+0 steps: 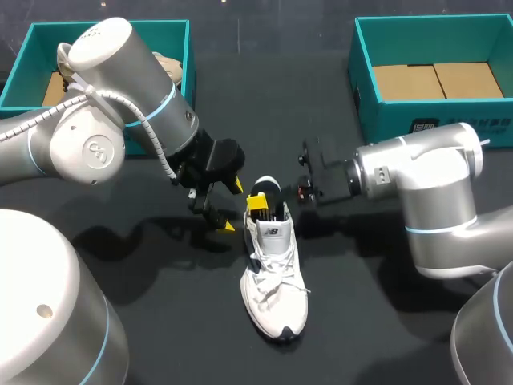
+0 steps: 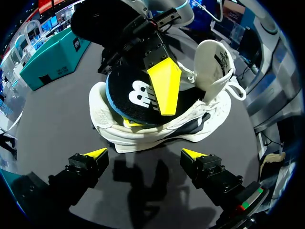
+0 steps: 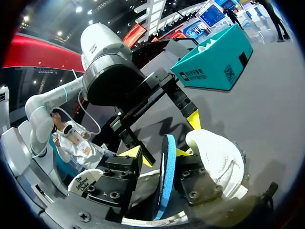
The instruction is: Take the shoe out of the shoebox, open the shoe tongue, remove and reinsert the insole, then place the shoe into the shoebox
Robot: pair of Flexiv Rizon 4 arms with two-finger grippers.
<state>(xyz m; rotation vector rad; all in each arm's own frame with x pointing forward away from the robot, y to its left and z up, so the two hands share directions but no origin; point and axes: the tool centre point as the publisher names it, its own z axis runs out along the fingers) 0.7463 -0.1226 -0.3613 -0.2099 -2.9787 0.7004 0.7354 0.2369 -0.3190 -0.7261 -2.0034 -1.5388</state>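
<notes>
A white shoe [image 1: 272,281] lies on the black table, toe toward the front edge. Its black insole [image 2: 136,93] with a blue underside [image 3: 167,176] stands up out of the heel opening. My right gripper [image 1: 260,207] reaches into that opening from the right. One yellow finger [image 2: 164,88] rests on the insole's black face, and a gap shows at the other finger [image 3: 116,179], so it stands open. The white tongue [image 2: 214,57] is folded toward the toe. My left gripper [image 2: 144,153] is open just left of the heel [image 1: 232,206], holding nothing.
A teal shoebox [image 1: 172,32] with pale paper inside stands at the back left, partly behind my left arm. A second teal shoebox [image 1: 361,56] with a cardboard floor stands at the back right. Bare black table lies in front of the shoe.
</notes>
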